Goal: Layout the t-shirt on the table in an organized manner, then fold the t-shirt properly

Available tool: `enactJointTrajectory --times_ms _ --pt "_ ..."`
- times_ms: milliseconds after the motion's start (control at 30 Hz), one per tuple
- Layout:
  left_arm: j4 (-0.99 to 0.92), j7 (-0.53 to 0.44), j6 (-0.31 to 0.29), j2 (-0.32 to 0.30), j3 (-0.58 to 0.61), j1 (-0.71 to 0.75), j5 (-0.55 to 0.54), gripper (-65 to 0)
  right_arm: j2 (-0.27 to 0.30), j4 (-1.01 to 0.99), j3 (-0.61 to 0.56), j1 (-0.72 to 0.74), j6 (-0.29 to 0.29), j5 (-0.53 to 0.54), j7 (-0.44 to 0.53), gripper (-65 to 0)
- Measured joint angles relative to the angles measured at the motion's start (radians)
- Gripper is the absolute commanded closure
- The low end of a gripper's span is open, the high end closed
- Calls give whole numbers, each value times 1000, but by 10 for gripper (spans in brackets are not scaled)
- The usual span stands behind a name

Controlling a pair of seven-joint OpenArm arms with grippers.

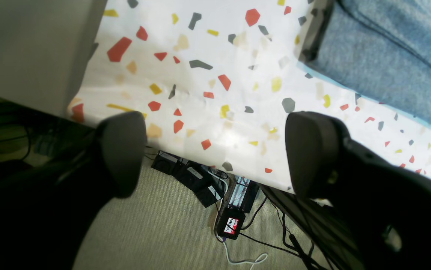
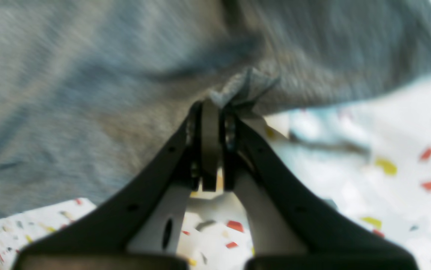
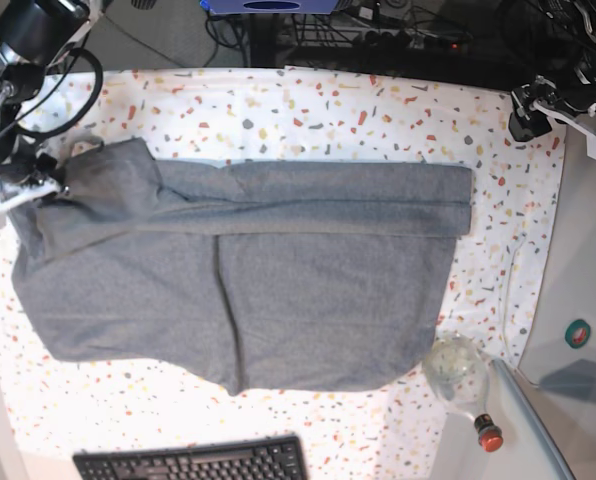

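The grey t-shirt (image 3: 278,270) lies spread across the speckled table (image 3: 378,110), with its upper part folded down into a long band. At the shirt's left end, my right gripper (image 3: 58,186) is shut on a bunched edge of the fabric. In the right wrist view the jaws of that gripper (image 2: 211,108) are pressed together with a tuft of the t-shirt (image 2: 88,93) sticking out of them. My left gripper (image 3: 530,115) hangs at the table's far right corner, off the shirt. In the left wrist view this gripper (image 1: 215,153) stands open and empty over the cloth's hanging edge (image 1: 208,112), and the t-shirt (image 1: 388,56) shows at upper right.
A black keyboard (image 3: 193,462) lies at the near edge. A clear glass bottle (image 3: 458,368) with a red cap (image 3: 488,436) lies at the near right corner. A green tape roll (image 3: 578,333) sits on the grey side surface. Power bricks and cables (image 1: 230,221) lie on the floor.
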Motion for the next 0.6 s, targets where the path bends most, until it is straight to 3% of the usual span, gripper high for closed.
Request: enactJointTrajectory --times_ms 67,133,267,300,400,600 --pt "0 -24 0 -1 0 2 2 -553 3 25 -14 13 -2 -6 -1 0" --pt "0 -112 0 -2 7 24 3 -553 11 30 -52 30 -2 -9 -3 0" --pt "-3 -241 0 -2 117 84 134 -553 19 32 -99 95 -2 2 -9 0" --pt "-13 -270 -1 2 137 87 145 -553 27 34 -111 112 -29 6 -25 0" --pt "-83 -293 -3 1 147 80 143 -553 53 34 -136 149 -101 -2 -26 0" --pt "-123 -285 0 -4 145 90 161 -553 76 -26 -167 283 -113 5 -26 0"
